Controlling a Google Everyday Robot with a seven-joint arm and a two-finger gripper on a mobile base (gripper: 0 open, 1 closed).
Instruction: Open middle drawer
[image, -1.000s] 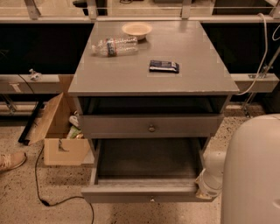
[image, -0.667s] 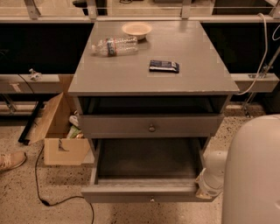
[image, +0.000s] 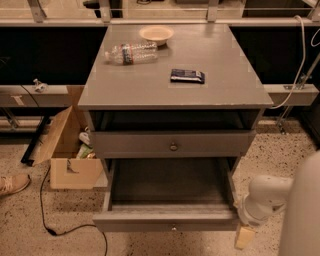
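The middle drawer (image: 170, 195) is sitting pulled well out toward the near side, so the task's looking done, w/ the claw (image: 244, 236) hanging just beside its near-right corner, open or closed I can't tell.

Bottle (image: 131, 52), bowl (image: 156, 34) and dark packet (image: 187, 75) lie on the cabinet top (image: 230, 55).

My white, tan-tipped gripper (image: 244, 234) sits just right of the middle drawer (image: 165, 219), which is grey-fronted and dark grey inside. The floor (image: 282, 150) is speckled beige.
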